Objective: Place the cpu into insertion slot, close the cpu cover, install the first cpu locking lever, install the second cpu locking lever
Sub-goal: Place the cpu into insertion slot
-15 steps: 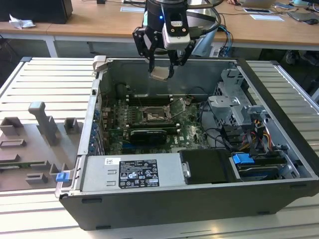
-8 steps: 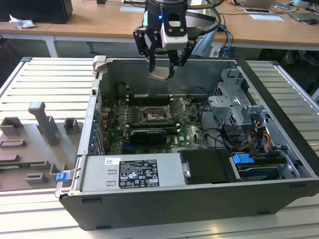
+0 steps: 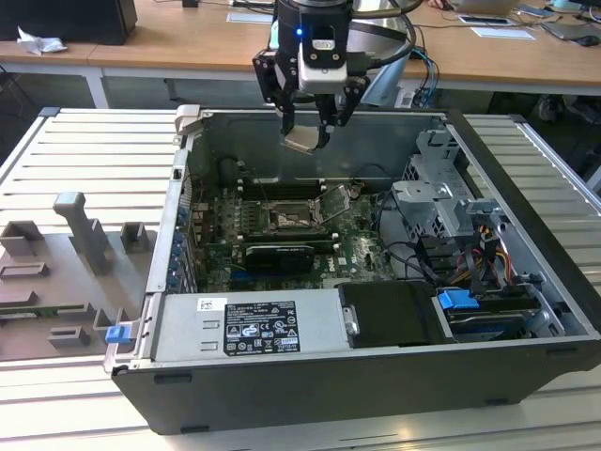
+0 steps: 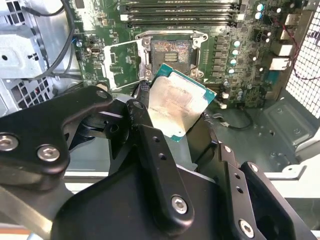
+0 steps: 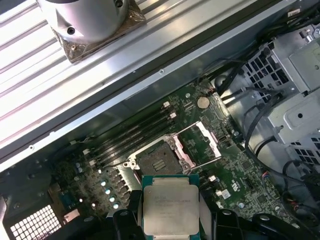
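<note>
Above the open computer case (image 3: 376,395): jaws clamped on the cpu (image 4: 176,107), tilted; insertion slot (image 4: 171,51) below, uncovered, cpu cover (image 4: 122,65) hinged up

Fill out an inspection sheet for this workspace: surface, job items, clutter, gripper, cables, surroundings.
Surface: slatted metal table carrying an open computer case.
Job's things: cpu held above the board; slot empty; cover swung open beside it.
Clutter: grey fixture blocks and a blue clip on the table at the exterior view's left.
Gripper: gripper shut on the cpu, above the case, not yet at the slot.
Cables: coloured wire bundle and black leads by the drive cage, apart from the slot.
Surroundings: wooden desks with papers behind the table.
</note>
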Motion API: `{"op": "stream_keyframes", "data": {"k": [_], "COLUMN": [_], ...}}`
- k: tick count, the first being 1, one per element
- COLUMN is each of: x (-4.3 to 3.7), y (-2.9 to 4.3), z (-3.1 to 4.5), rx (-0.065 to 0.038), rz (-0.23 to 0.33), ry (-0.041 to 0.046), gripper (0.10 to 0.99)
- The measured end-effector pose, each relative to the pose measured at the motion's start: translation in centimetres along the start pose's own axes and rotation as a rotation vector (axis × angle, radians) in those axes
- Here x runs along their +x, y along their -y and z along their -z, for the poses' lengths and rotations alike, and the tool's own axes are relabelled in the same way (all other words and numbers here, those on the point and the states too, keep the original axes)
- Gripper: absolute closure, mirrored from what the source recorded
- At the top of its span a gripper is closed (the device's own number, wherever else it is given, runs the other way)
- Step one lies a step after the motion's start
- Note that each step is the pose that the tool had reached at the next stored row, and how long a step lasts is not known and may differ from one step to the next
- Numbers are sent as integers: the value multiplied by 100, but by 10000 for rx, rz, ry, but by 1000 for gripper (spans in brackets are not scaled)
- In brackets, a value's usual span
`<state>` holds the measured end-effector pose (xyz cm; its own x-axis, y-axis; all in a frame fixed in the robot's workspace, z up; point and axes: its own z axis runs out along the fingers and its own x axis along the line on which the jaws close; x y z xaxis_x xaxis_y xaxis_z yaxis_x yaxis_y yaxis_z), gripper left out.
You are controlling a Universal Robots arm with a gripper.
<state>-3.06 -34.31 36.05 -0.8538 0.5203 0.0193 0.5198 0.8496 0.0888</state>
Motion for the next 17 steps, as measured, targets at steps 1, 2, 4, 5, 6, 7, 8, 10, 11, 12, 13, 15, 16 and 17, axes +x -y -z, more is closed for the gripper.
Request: {"op": "stream_keyframes", "data": {"k": [1,2,4,5,6,7,8,10,11,12,13,15,16,17], "x": [0,0,0,0,0,0,0,0,0,0,0,-1,-1,0], "y": [0,0,0,0,0,0,0,0,0,1,1,3,3,5], "z": [0,0,0,0,0,0,0,0,-5,-12,-18,-31,-39,-51], "rx": [-2,-3,-6,-7,-10,-10,-12,-17,-21,-18,-15,-15,-15,-15], "rz": [-102,-173,-309,-372,-489,-550,-639,-864,-970,-1013,-1021,-1024,-1025,-1046], "ry": [10,15,28,34,44,49,57,77,86,90,93,93,93,95], "gripper": [545,545,545,545,545,545,545,545,545,545,545,545,545,545]}}
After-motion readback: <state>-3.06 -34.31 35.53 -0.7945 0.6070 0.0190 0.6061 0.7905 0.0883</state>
